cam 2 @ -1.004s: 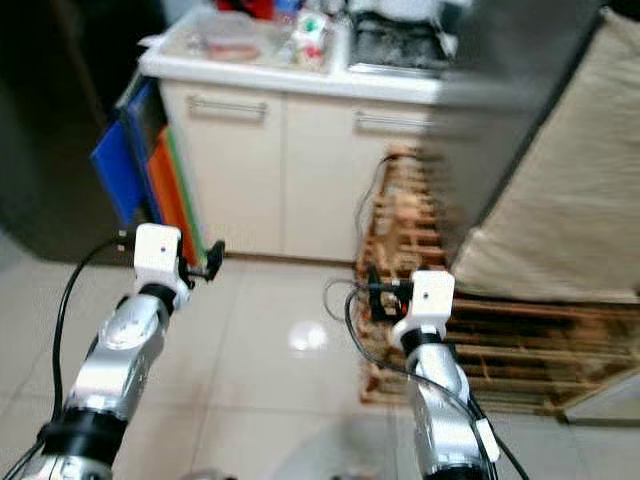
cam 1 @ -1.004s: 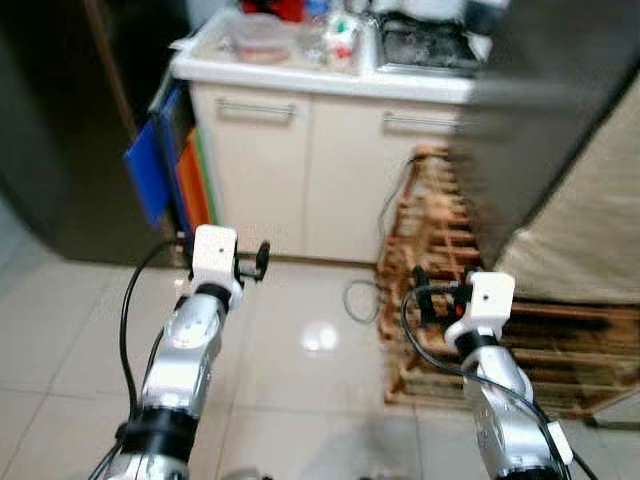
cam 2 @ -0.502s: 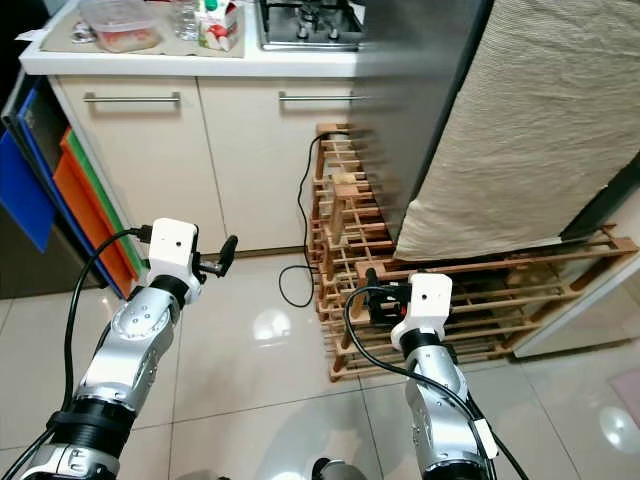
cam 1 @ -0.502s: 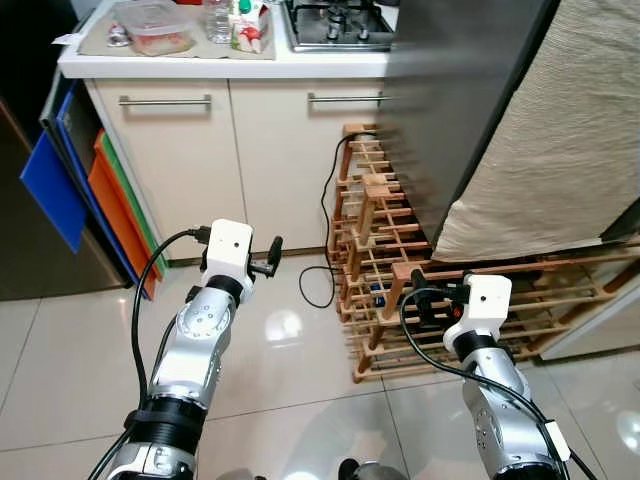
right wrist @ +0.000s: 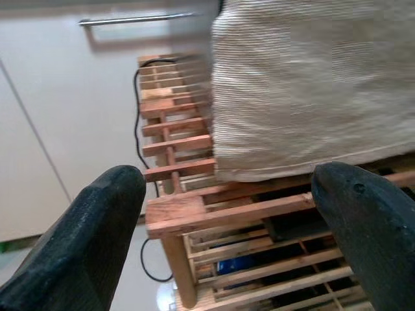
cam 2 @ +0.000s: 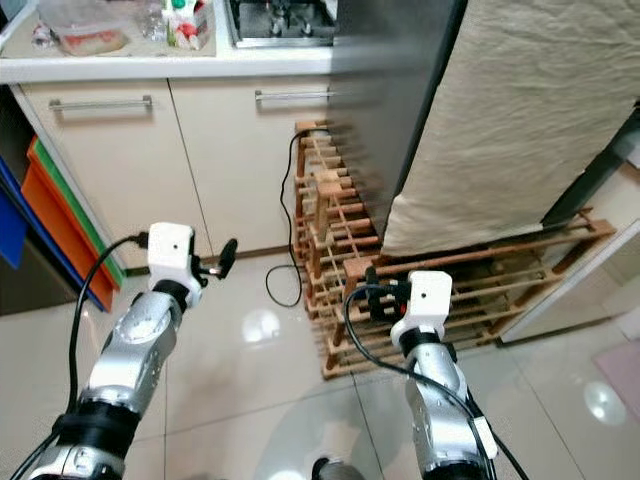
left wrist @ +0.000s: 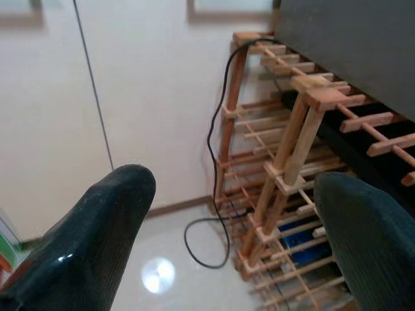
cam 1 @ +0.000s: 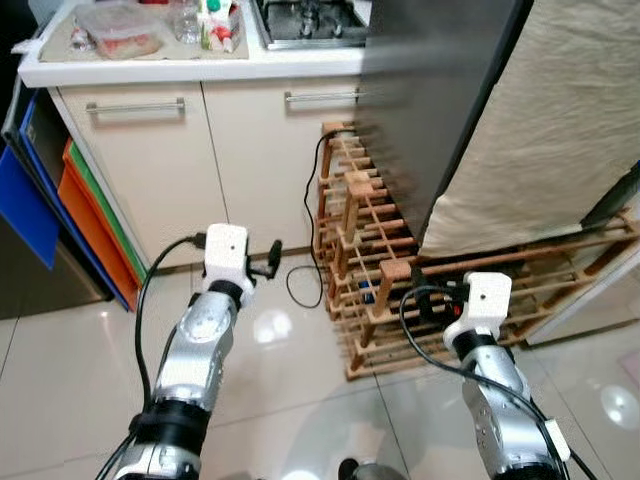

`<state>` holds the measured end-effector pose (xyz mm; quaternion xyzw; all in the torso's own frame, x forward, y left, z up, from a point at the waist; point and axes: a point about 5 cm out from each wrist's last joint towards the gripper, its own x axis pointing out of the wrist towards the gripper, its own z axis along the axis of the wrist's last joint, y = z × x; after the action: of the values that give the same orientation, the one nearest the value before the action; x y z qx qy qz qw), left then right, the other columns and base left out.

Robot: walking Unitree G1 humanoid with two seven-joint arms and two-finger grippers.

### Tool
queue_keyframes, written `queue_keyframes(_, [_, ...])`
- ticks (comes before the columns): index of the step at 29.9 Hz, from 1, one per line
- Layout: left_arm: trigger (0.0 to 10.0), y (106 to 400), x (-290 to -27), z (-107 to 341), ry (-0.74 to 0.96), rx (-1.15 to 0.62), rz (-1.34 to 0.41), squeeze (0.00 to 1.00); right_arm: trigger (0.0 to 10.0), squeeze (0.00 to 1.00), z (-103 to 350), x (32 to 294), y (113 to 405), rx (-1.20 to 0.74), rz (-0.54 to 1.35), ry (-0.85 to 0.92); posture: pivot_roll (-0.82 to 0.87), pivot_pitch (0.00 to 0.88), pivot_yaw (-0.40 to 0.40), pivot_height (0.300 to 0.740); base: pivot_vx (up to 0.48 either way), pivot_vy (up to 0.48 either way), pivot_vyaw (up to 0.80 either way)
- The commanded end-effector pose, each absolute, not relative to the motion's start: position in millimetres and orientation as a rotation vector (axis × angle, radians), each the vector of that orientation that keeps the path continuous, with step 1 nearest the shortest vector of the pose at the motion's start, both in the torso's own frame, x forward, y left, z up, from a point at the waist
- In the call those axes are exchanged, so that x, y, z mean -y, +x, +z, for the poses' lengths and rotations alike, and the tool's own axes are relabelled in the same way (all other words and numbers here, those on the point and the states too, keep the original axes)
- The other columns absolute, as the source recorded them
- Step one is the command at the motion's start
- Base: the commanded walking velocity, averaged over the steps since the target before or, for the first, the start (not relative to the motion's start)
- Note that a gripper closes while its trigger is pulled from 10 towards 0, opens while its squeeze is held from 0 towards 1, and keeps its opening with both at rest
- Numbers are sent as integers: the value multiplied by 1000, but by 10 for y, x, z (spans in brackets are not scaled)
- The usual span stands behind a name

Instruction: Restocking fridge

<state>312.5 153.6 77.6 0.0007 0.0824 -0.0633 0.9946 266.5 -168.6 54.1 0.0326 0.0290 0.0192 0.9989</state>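
The dark grey fridge (cam 1: 440, 100) rises at the back right, showing its side panel. On the white counter (cam 1: 150, 62) to its left stand a clear food container (cam 1: 112, 28), a bottle and a small carton (cam 1: 215, 22). I hold my left gripper (cam 1: 270, 258) out over the tiled floor, facing the cupboard doors. It is open and empty, its fingers (left wrist: 97, 227) wide apart. My right gripper (cam 1: 425, 300) hovers by the wooden rack (cam 1: 370, 240), also open with nothing between its fingers (right wrist: 91, 233).
A beige cloth (cam 1: 540, 130) drapes over another side of the fridge. A black cable (cam 1: 300, 285) loops on the floor at the rack's foot. Blue (cam 1: 25, 200) and orange boards (cam 1: 90, 220) lean at the cupboard's left. A gas hob (cam 1: 300, 18) is set into the counter.
The picture went from blurred to sharp and the whole scene slid leftward, so the camera turned right. Both arms keep the same pose and both grippers stay open.
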Motion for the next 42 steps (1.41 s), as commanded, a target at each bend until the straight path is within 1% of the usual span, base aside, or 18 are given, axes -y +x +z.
queue_keyframes(1, [10000, 3105, -1507, 717, -42, -200, -134, 0, 10000, 0, 551, 1732, 2658, -48, 16, 83, 65, 11, -20, 740, 0, 0, -750])
queue_keyframes(4, [10000, 3099, -1489, 703, -70, -212, -137, 0, 10000, 0, 548, 1718, 2664, -51, 15, 98, 67, 8, -20, 740, 0, 0, -750])
queue_keyframes(10, [10000, 3108, -1459, 725, -8, -190, -172, 0, 10000, 0, 550, 1690, 2681, -50, 22, 95, 71, 3, -20, 740, 0, 0, -748])
queue_keyframes(14, [10000, 3129, -1454, 771, 59, -161, -192, 0, 10000, 0, 543, 1690, 2684, -55, 26, 91, 71, 4, -21, 740, 0, 0, -747])
queue_keyframes(15, [10000, 3144, -1444, 814, 113, -128, -213, 0, 10000, 0, 542, 1686, 2685, -56, 28, 89, 71, 3, -21, 740, 0, 0, -750])
queue_keyframes(21, [10000, 3163, -1444, 837, 98, -127, -218, 0, 10000, 0, 539, 1672, 2691, -57, 31, 87, 70, 2, -17, 740, 0, 0, -749])
queue_keyframes(24, [10000, 3162, -1435, 836, 97, -127, -228, 0, 10000, 0, 539, 1664, 2695, -57, 31, 88, 70, 3, -13, 740, 0, 262, -750])
queue_keyframes(37, [10000, 3206, -1400, 870, 122, -118, -251, 0, 10000, 0, 525, 1667, 2685, -60, 26, 87, 63, 9, -6, 740, 0, 462, -749])
queue_keyframes(42, [10000, 3239, -1384, 910, 133, -104, -265, 0, 10000, 0, 517, 1669, 2676, -61, 20, 88, 60, 10, -1, 740, 0, 0, -749])
